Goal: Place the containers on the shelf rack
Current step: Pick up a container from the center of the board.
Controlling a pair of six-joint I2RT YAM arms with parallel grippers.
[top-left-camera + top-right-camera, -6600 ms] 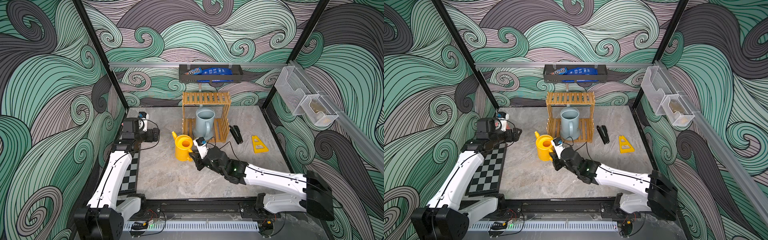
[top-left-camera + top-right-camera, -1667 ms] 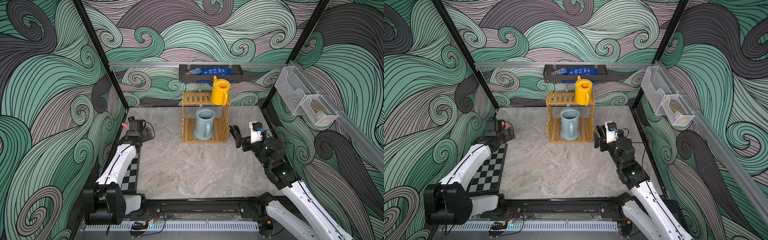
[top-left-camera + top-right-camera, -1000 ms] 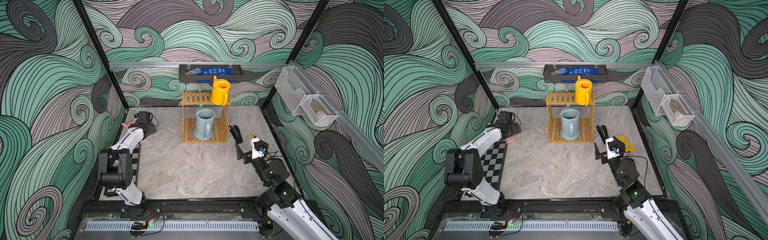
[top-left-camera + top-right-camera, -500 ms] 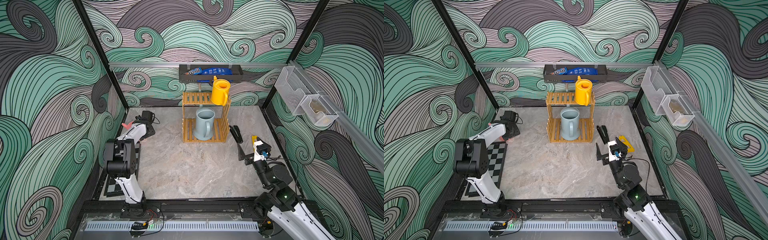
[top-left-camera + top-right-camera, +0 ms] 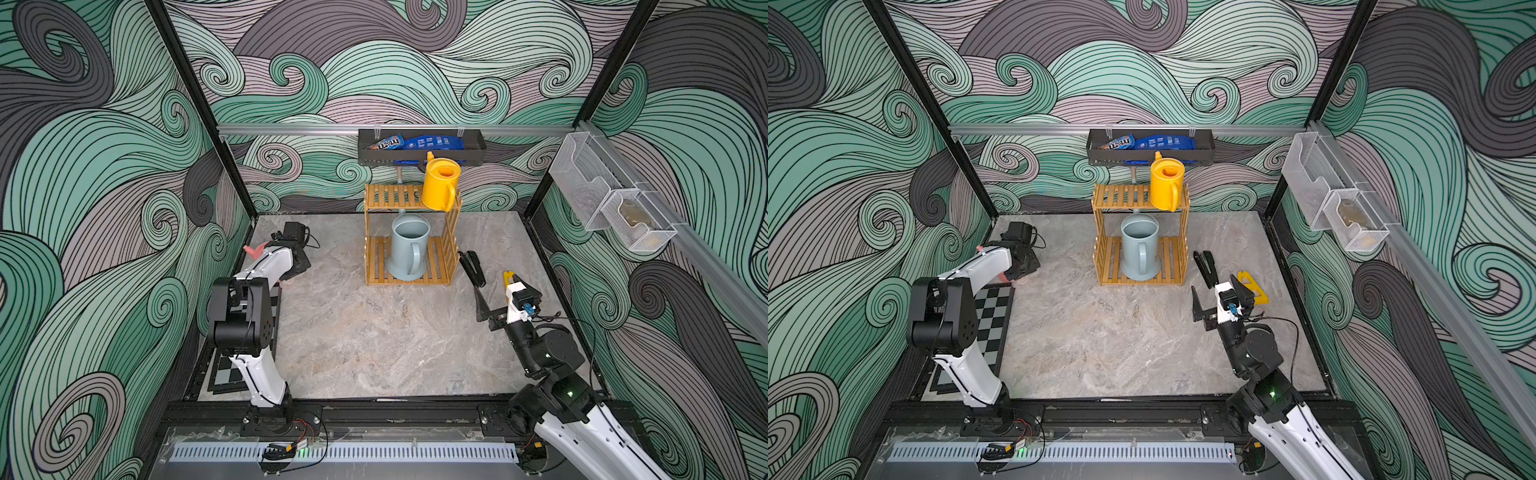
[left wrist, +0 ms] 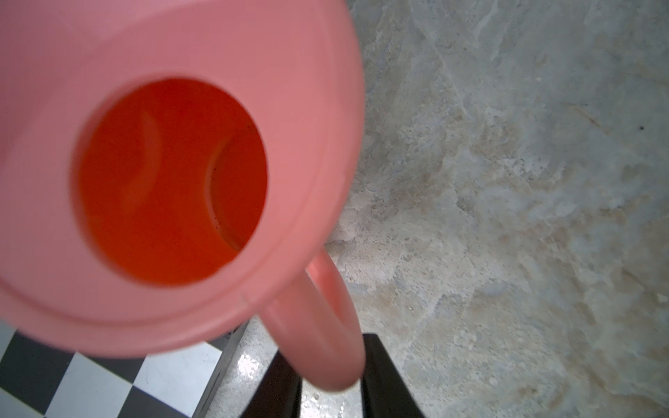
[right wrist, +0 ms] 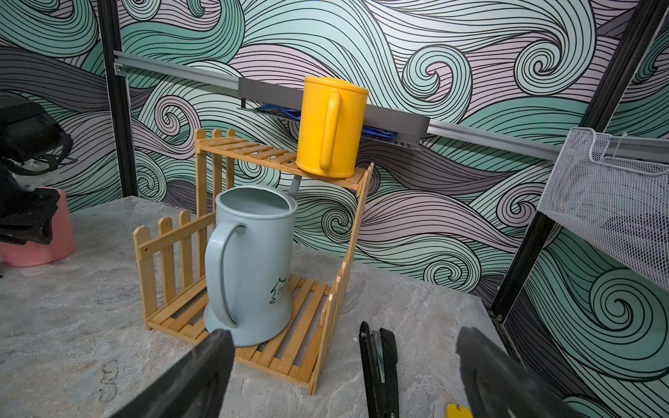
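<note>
1. Handle (image 6: 318,325) of the pink watering can (image 6: 173,173) sits between the jaws of the left gripper (image 6: 329,353). The jaws are narrow, and both fingers appear to press the loop. Gripping there probably lets the can travel upright.
2. The pink can stands at the left edge of the bench (image 5: 374,340), toward the far corner. It is just beside the checkerboard mat (image 5: 994,316) and well apart from the shelf rack (image 5: 390,195).
3. The rack stands at the middle of the far edge. The blue watering can (image 5: 409,249) is on its lower tier. The yellow watering can (image 5: 440,185) is on the right end of the upper tier, which leaves the left end free, likely for the pink one.
4. The right gripper (image 5: 1217,297) hovers wide and empty near the right edge, by the stapler (image 5: 471,266). It seems parked clear of the rack.
5. Several seconds ago the left jaws were spread wide, and they have closed in since. Several seconds ago the yellow can stood on the bench in front of the rack, with the right gripper at it. Now it is shelved and that arm has drawn back.
</note>
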